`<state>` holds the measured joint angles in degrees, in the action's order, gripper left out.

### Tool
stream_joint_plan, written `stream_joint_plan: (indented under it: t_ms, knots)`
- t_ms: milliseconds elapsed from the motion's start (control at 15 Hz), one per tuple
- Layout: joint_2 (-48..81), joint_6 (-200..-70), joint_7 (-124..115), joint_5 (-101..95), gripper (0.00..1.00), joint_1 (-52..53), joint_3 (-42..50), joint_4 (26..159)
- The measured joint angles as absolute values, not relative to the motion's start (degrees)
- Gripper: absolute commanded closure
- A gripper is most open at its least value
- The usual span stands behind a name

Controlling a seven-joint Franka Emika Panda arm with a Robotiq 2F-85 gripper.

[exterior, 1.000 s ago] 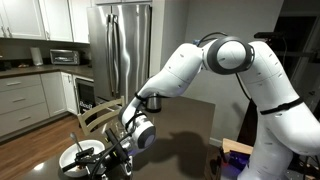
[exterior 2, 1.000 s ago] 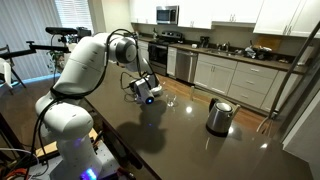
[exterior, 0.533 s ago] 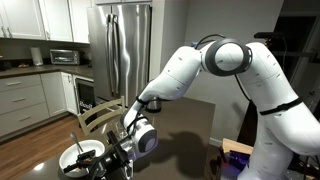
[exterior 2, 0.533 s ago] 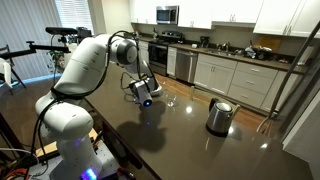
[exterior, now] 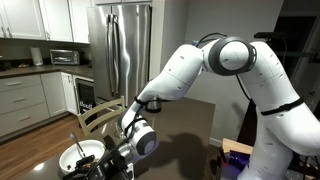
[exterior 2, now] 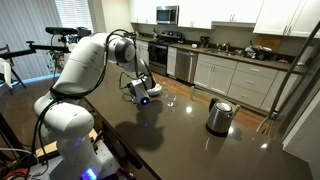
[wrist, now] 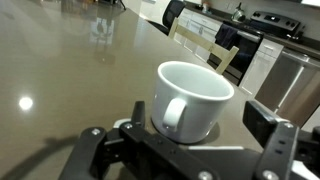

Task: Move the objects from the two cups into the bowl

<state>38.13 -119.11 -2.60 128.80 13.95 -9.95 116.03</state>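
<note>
This is a home kitchen. A tall steel fridge (exterior: 125, 50) stands against the wall, beside white cabinets (exterior: 22, 18) hung over a counter (exterior: 30, 70) that carries a small toaster oven (exterior: 64, 57). In an exterior view a range (exterior 2: 160, 52) sits under a microwave (exterior 2: 167, 14), with base cabinets (exterior 2: 225, 75) running alongside. A dark glossy tabletop (exterior 2: 190, 145) bearing a steel kettle (exterior 2: 219, 116) fills the middle of the room. A wooden chair (exterior: 98, 117) stands at it, on a wood floor (exterior: 30, 150).

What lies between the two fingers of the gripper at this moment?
Nothing; the white cup stands ahead of the fingers of the open gripper, handle toward the camera; the wrist view shows this.
</note>
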Motion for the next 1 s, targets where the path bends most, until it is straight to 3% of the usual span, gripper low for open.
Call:
stream_joint_plan:
  t_ms: [200,333,400,533,733,933,1000]
  knots:
    - [37.1,-125.3,-2.6,129.9,0.00,15.9,-10.4,116.0]
    - [36.5,-128.1,-3.4,130.7,0.11,16.8,-10.9,115.8]
    - [36.2,-129.1,-4.0,131.0,0.33,17.0,-11.2,115.8]
    - [35.5,-130.4,-5.2,131.2,0.37,17.2,-11.6,115.7]
    - [34.8,-131.7,-6.5,131.8,0.55,17.3,-11.9,115.7]
    - [34.3,-132.7,-7.2,132.6,0.58,17.3,-11.9,115.7]
    - [34.2,-133.0,-7.3,132.7,0.50,17.3,-11.9,115.7]
